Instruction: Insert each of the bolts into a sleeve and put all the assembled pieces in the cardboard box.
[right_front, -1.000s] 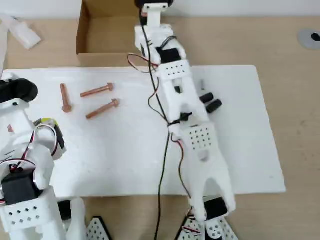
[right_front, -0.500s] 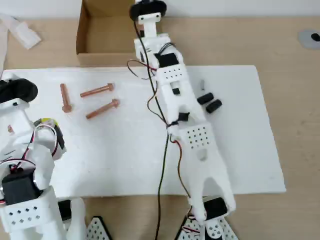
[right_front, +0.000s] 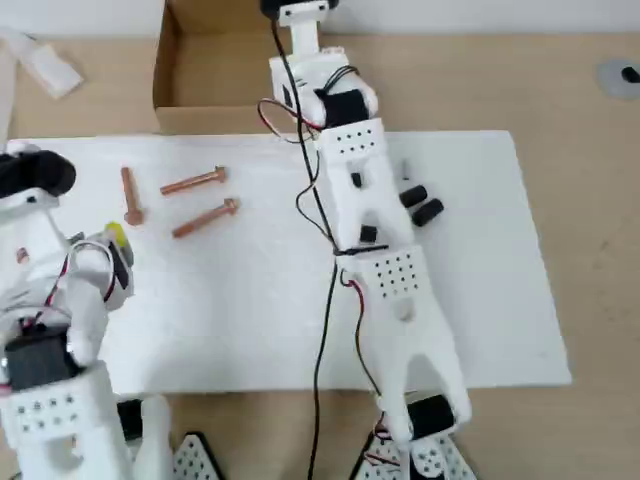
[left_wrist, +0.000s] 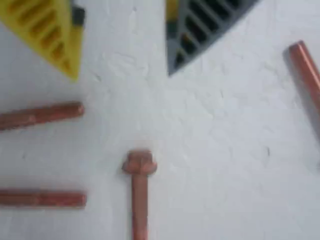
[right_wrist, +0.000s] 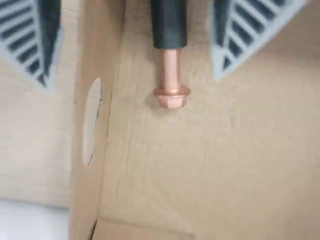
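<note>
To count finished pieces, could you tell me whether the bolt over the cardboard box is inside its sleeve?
Inside: the copper bolt runs into the black tubular sleeve; only its head end shows, above the brown cardboard box.

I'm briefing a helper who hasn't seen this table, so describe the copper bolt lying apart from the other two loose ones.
Find the white sheet in front of the cardboard box. Near its corner by the box lie the lone bolt and two slanted bolts. Of these three, the lone bolt is nearest the sheet's side edge and lies square to its far edge, while the slanted pair run almost parallel.
</note>
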